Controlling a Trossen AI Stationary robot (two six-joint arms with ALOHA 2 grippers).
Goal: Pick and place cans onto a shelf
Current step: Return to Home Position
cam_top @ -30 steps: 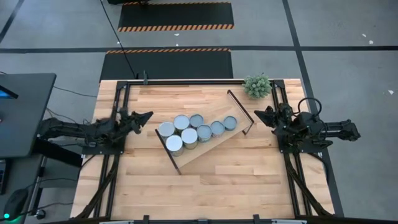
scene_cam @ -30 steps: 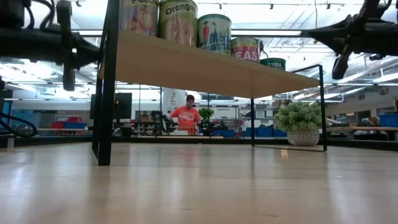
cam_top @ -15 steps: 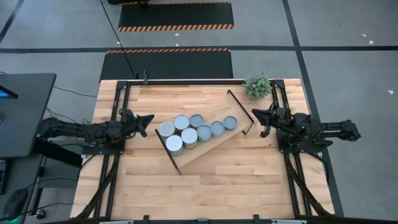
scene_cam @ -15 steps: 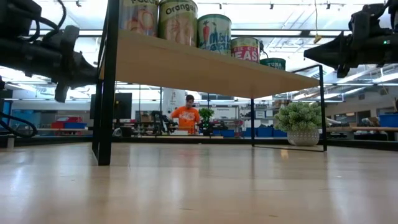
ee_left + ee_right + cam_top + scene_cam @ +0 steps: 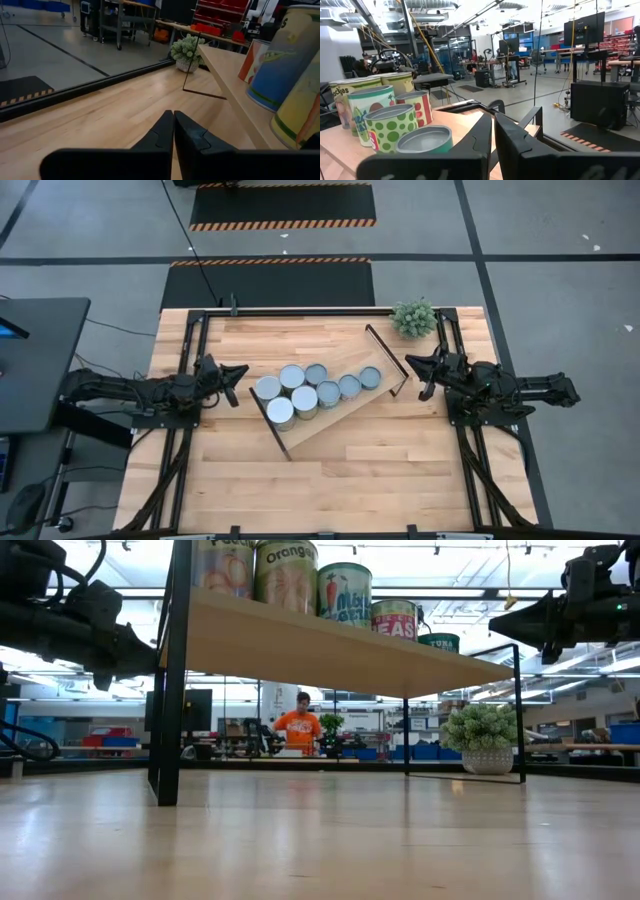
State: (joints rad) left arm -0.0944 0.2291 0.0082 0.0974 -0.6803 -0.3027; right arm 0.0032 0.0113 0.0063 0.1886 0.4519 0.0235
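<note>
— Eight cans (image 5: 304, 398), all on one shelf (image 5: 345, 416), standing between the left end effector (image 5: 241, 368) and the right end effector (image 5: 408, 361), bunched nearer the left one.
— Is either one holding anything?
— No. Two end effectors, both with fingers pressed together on nothing, each just off one end of the shelf.
— What could go wrong?
— I'd judge a careless swing could clip a black end bar (image 5: 385, 350) (there are two), jolt the shelf and topple the crowded cans.
</note>
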